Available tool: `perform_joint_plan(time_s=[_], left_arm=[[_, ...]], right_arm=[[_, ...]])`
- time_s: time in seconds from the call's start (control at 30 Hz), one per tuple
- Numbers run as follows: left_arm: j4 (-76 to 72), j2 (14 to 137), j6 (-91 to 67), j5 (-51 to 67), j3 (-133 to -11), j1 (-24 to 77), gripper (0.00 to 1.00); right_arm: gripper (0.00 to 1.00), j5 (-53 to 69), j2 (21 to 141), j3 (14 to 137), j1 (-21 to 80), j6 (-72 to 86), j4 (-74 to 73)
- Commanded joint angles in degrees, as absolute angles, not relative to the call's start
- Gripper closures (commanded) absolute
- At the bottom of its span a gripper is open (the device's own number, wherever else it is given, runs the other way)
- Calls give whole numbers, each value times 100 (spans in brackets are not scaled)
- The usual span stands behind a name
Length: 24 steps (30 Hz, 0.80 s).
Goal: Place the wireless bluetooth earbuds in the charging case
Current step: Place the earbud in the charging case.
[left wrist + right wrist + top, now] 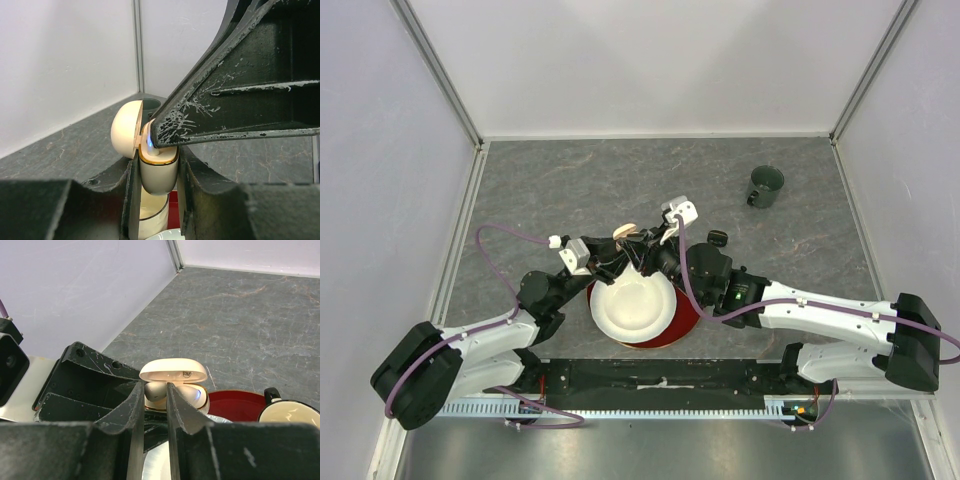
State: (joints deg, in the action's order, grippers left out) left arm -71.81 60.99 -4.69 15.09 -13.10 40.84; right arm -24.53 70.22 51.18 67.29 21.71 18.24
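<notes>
Wireless bluetooth earbuds: showing here as two white buds, one sitting in the case, the other at the mouth of the case and going in under a fingertip.

From the top view: meeting both arms over the grey stone-patterned surface, above a white round dish lying on a red plate, probably so that a slipped bud drops somewhere easy to recover. Raising the cream, egg-shaped, gold-rimmed charging case between the left hand and the right hand. Leaving a dark green mug well apart at the far right, and a small black item near the right arm, too small to identify.

From the left wrist: clamping the case body on both sides, left hand narrow on it, holding it upright with the hinged lid swung open to the left, serving as a steady fixture. Pressing in from the right with a scratched black finger of the right hand, tip touching the bud beside a small blue light.

From the right wrist: sighting between fingers pinched almost together, aimed at the open case just past the tips. Reading that hand as closed, yet not being able to tell whether pinching the bud or only nudging it home. Coming in on the side away from the lid, likely to avoid fouling it.
</notes>
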Motion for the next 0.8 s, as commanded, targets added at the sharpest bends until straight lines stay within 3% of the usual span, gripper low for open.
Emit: perform_joint_plan(time_s=[0.0, 0.03, 0.77], left_arm=[[-8306, 5959, -360, 1521, -1415, 4096, 98], [-8306, 5968, -369, 1521, -1415, 4087, 98], [-8306, 5985, -360, 1521, -1380, 4087, 98]], right_arm=[[84, -2479, 7075, 5309, 6759, 2136, 1521], [79, -2470, 7066, 5317, 6750, 2110, 1521], [55, -2549, 7005, 5379, 6750, 2171, 1661]])
